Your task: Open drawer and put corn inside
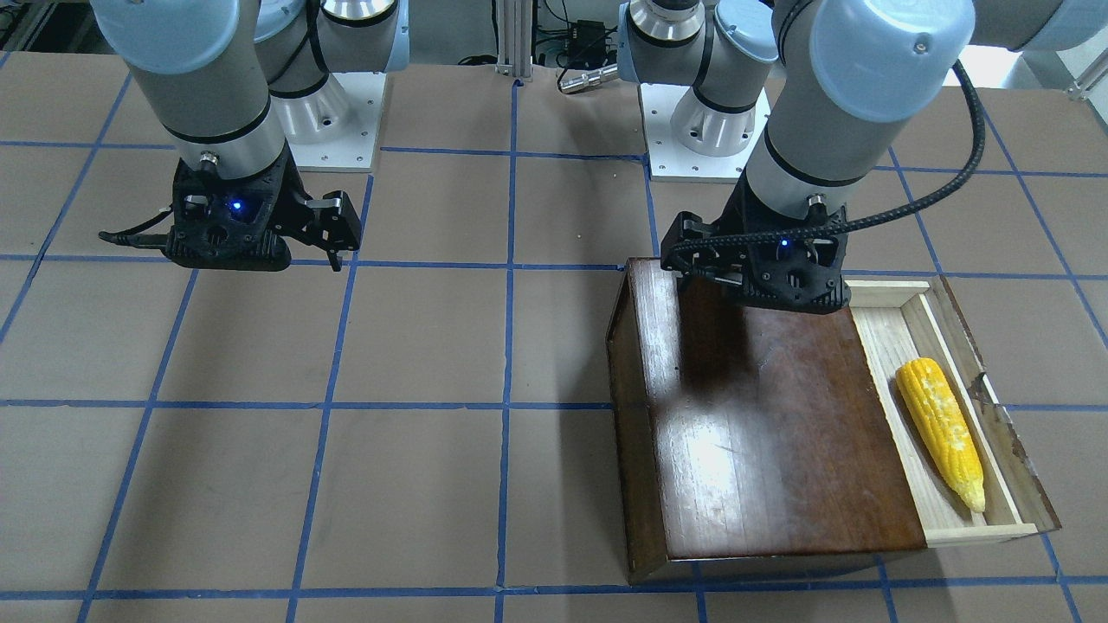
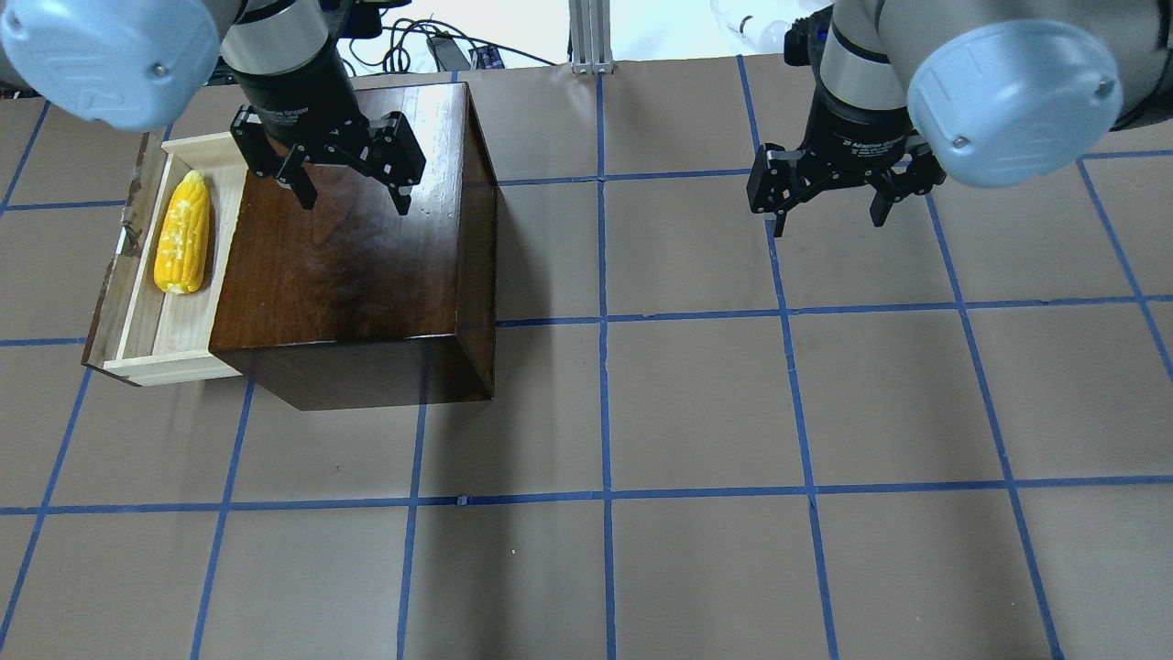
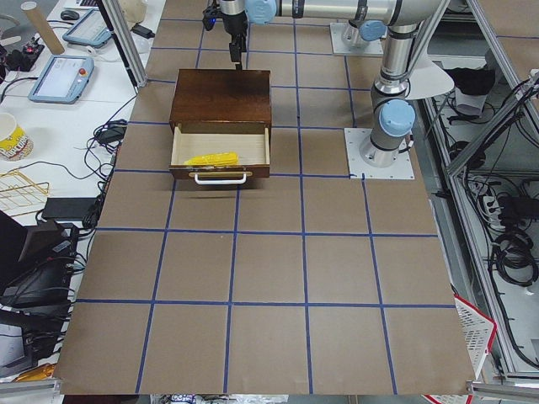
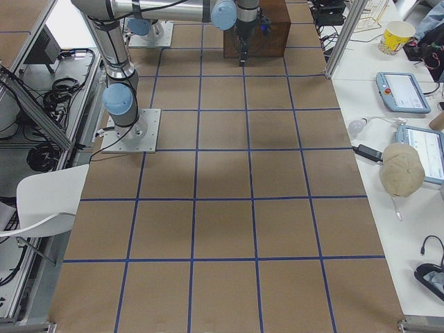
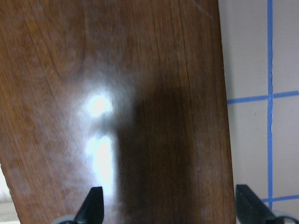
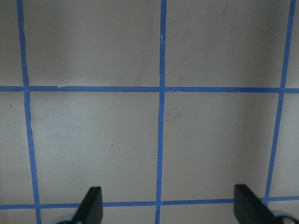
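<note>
Pulled out of the glossy dark-brown wooden box [image 2: 357,266], the shallow pale-wood drawer [image 2: 169,367] holds the small yellow corn cob [image 2: 183,234] lying flat inside, so both steps look done. Farther on, the left gripper [image 2: 356,202] hangs open and empty above the box top. The right gripper [image 2: 828,225], open too, hovers well apart over the taped brown surface [image 2: 696,412].

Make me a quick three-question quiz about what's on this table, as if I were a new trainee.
1. True or false: the corn lies inside the pulled-out drawer.
2. What does the left gripper hang over? A) the top of the dark box B) bare table C) the cob
3. Fill in: the right gripper holds nothing and its jaws stand ____.

Key: 1 true; 2 A; 3 open.
</note>
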